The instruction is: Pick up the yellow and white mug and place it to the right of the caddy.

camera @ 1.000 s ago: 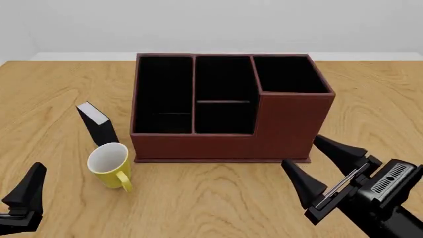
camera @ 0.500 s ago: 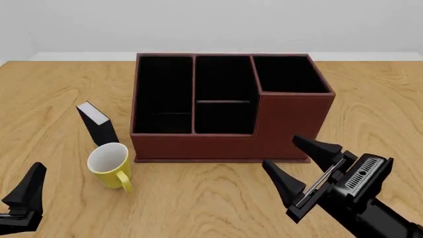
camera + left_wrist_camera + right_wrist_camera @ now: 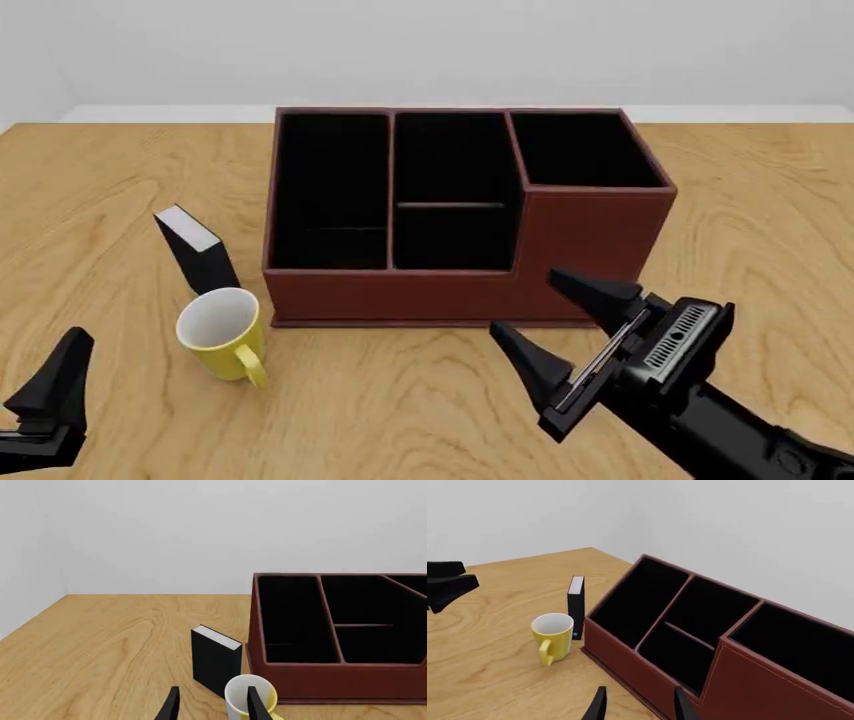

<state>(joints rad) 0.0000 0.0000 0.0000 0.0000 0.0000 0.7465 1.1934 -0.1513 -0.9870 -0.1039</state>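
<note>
Meanwhile, the right gripper [image 3: 567, 335] hung with its fingers spread wide and nothing between them, just in front of the caddy [image 3: 461, 215]. Well off to that gripper's left, the yellow and white mug [image 3: 224, 332] stood upright on the table [image 3: 400, 410], apart from it, handle toward the arms, just beside the caddy's left front corner. A small black book [image 3: 196, 246] stood just behind the mug. The left gripper [image 3: 210, 707] was also parted and empty, close before the mug.
</note>
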